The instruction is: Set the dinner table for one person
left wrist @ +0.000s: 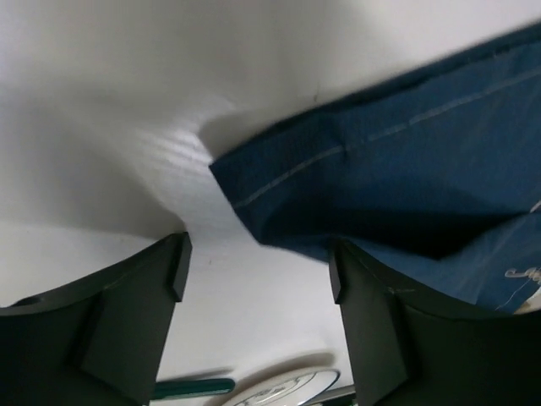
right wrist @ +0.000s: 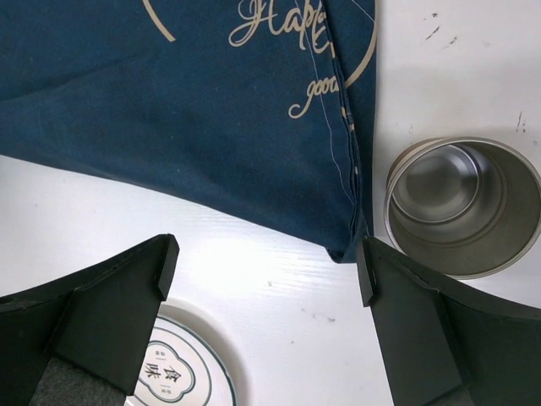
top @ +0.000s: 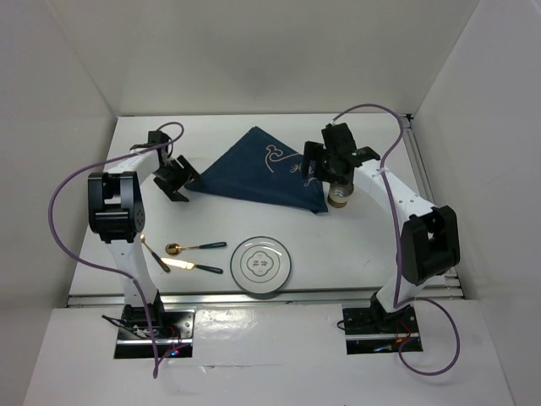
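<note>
The white dinner table (top: pixel 355 245) holds a folded navy cloth mat (top: pixel 258 169) at its middle back. A white plate (top: pixel 263 265) sits near the front, with a gold spoon (top: pixel 193 247) and a gold knife (top: pixel 193 266), both with dark green handles, to its left. A metal cup (top: pixel 338 195) stands at the mat's right corner. My left gripper (top: pixel 179 183) is open and empty at the mat's left corner (left wrist: pixel 254 182). My right gripper (top: pixel 331 161) is open and empty above the mat's right corner (right wrist: pixel 342 241), with the cup (right wrist: pixel 463 205) beside it.
White walls enclose the table on three sides. A silver rail (top: pixel 427 182) runs along the right edge and another along the front. In the right wrist view the plate (right wrist: pixel 182 372) lies below the mat. A third gold utensil (top: pixel 154 252) lies by the left arm.
</note>
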Controlling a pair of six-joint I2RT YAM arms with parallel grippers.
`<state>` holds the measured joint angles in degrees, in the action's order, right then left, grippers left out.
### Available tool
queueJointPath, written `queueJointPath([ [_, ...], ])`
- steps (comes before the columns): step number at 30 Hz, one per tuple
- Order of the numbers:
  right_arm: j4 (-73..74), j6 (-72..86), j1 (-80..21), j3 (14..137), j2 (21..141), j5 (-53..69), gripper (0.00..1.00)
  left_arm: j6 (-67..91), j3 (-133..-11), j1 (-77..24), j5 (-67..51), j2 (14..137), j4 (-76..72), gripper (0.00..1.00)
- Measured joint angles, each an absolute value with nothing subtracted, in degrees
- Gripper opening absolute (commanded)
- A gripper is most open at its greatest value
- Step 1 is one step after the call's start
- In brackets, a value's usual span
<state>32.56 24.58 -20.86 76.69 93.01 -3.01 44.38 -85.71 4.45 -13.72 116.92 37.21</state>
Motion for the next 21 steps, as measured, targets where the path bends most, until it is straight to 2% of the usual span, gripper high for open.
queueJointPath([
  [2,32.58,24.53,-20.86,76.69,93.01,-3.16,1.00,46.19,-86.46,4.45,-14.13,118.58,36.80,0.78],
  [16,32.64,24.12,-21.30,76.49,93.27,-3.70,1.00,51.48,-86.61,4.69,-14.66,119.09,31.75,0.79],
  [19,32.69,24.10,-21.41,76.64,94.19,-3.84,1.00,52.14,-87.02,5.21,-14.70,119.63,31.81,0.46],
  [20,32.82,24.10,-21.52,77.03,94.89,-3.84,1.00,52.29,-87.48,5.48,-14.79,120.16,31.81,0.22],
  [21,32.88,24.10,-21.63,77.62,95.64,-3.90,1.00,52.51,-87.92,5.76,-14.92,120.86,31.77,0.11],
])
